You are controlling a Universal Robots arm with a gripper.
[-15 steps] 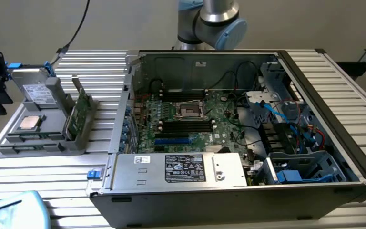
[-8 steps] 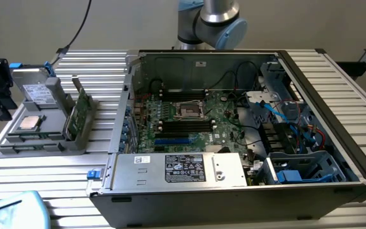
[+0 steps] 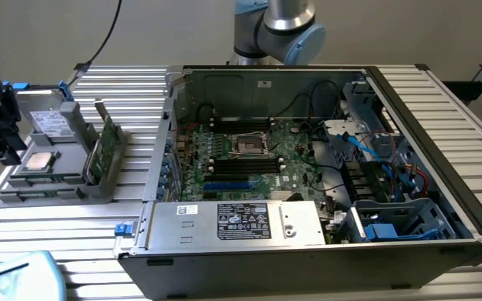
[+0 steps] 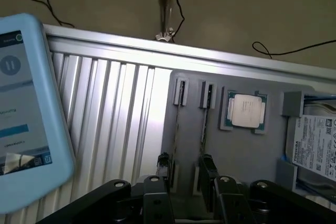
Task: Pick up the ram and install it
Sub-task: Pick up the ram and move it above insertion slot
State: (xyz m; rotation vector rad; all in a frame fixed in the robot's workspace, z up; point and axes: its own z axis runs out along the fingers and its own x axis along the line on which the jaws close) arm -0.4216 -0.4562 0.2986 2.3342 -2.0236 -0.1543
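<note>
Green and standing on edge, the ram [image 3: 105, 147] sits slotted in the grey tray [image 3: 44, 194] at the exterior view's left, beside the open computer case [image 3: 442, 125]. We see the gripper [image 4: 185, 162] partly open near it, holding nothing.

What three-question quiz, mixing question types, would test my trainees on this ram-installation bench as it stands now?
1. True or false: the ram sticks stand on edge in the grey tray beside the computer case.
2. Which of these also lies in that tray? A) a cooling fan B) a processor chip C) a screwdriver
3. Fill in the blank: above the tray, the gripper is ____ and holds nothing.

Key: 1 true; 2 B; 3 open.
</note>
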